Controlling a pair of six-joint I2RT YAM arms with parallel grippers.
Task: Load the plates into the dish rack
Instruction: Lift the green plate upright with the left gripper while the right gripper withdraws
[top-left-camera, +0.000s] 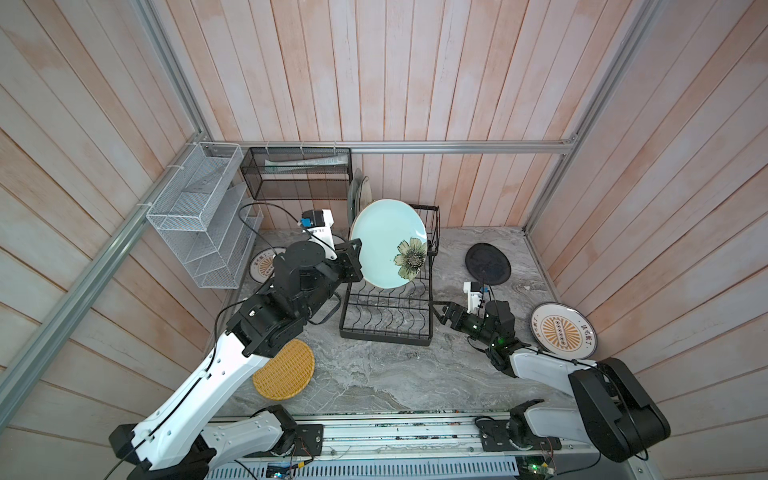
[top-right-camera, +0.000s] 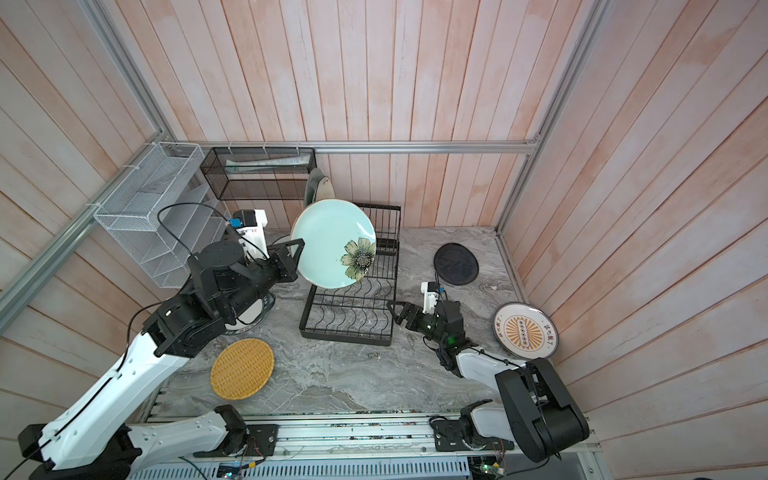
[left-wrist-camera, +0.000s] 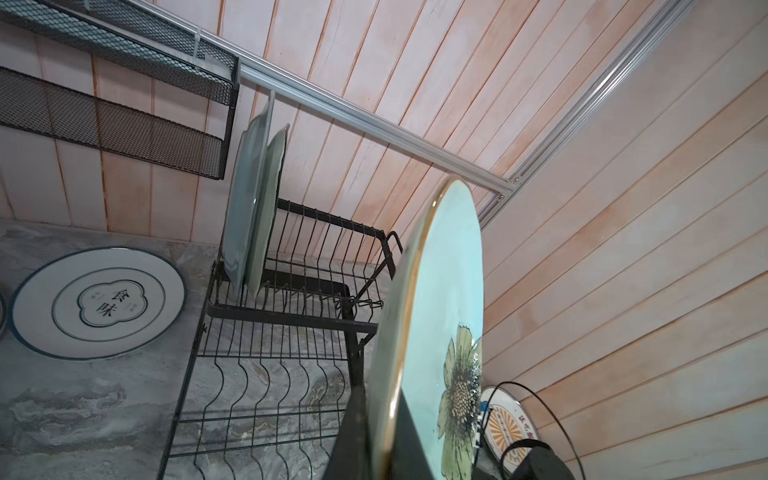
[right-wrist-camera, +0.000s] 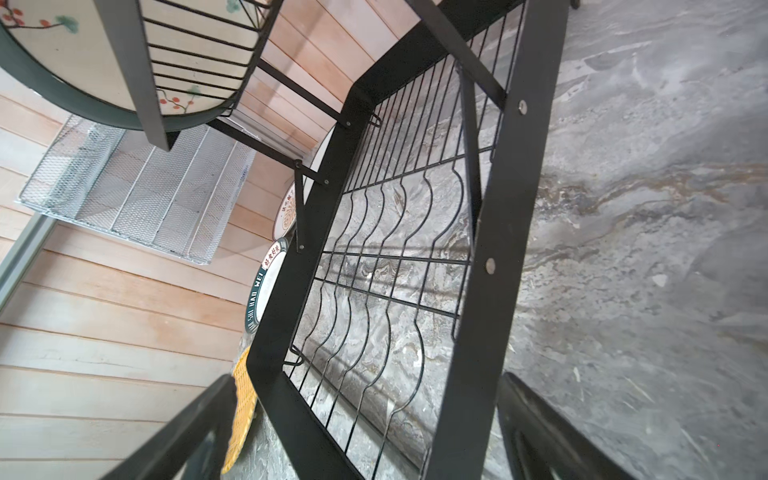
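Note:
My left gripper (top-left-camera: 353, 251) (left-wrist-camera: 384, 415) is shut on the rim of a teal plate (top-left-camera: 382, 241) (top-right-camera: 328, 241) (left-wrist-camera: 440, 299) painted with a flower. It holds the plate on edge above the black wire dish rack (top-left-camera: 384, 337) (top-right-camera: 345, 334) (left-wrist-camera: 270, 316). Two plates (top-left-camera: 358, 191) (left-wrist-camera: 249, 208) stand in the rack's upper tier. My right gripper (top-left-camera: 436, 313) (right-wrist-camera: 365, 399) is open at the lower tier's right edge, and the frame bar (right-wrist-camera: 498, 249) runs between its fingers. Flat on the table lie a black plate (top-left-camera: 487, 264), a sunburst plate (top-left-camera: 563, 330) and a yellow ribbed plate (top-left-camera: 284, 369).
A white lettered plate (left-wrist-camera: 97, 303) lies left of the rack, and another sunburst plate (top-left-camera: 262, 264) is partly under my left arm. A white mesh organizer (top-left-camera: 199, 216) and a black mesh basket (top-left-camera: 297, 172) hang on the back-left walls. Wooden walls enclose the table.

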